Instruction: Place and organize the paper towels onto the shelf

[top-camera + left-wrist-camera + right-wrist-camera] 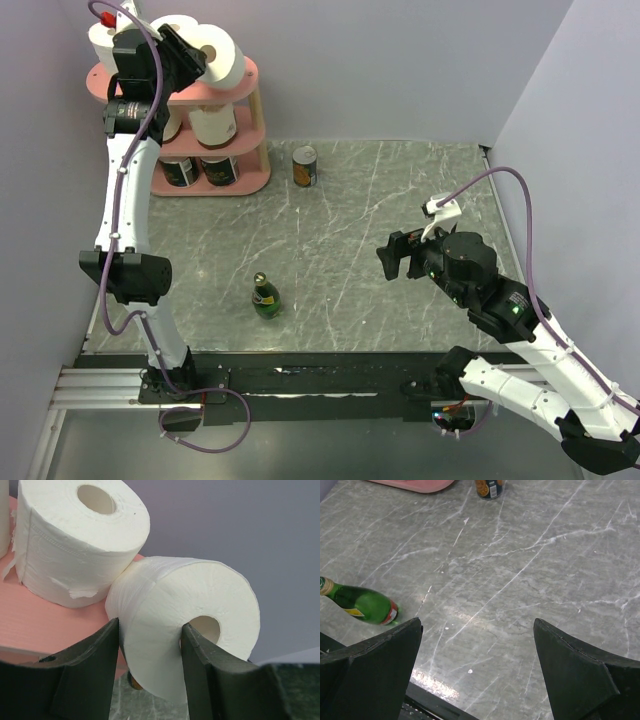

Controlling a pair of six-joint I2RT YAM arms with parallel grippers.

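The pink three-tier shelf [248,78] stands at the far left. My left gripper [200,60] is at its top board, half open on a white paper towel roll [175,595] that lies on its side, tilted over the board's right edge [30,625]. That roll [222,58] leans against another white roll [75,540]. More white rolls [105,40] sit on the top board. A cream roll [212,125] is on the middle tier. Dark-wrapped rolls [220,170] are on the bottom tier. My right gripper [395,258] is open and empty above the table [477,625].
A small tin can [304,165] stands just right of the shelf and shows at the top of the right wrist view [489,487]. A green glass bottle [265,297] stands near the table's front, left of centre, also in the right wrist view [362,605]. Walls close in the left, back and right.
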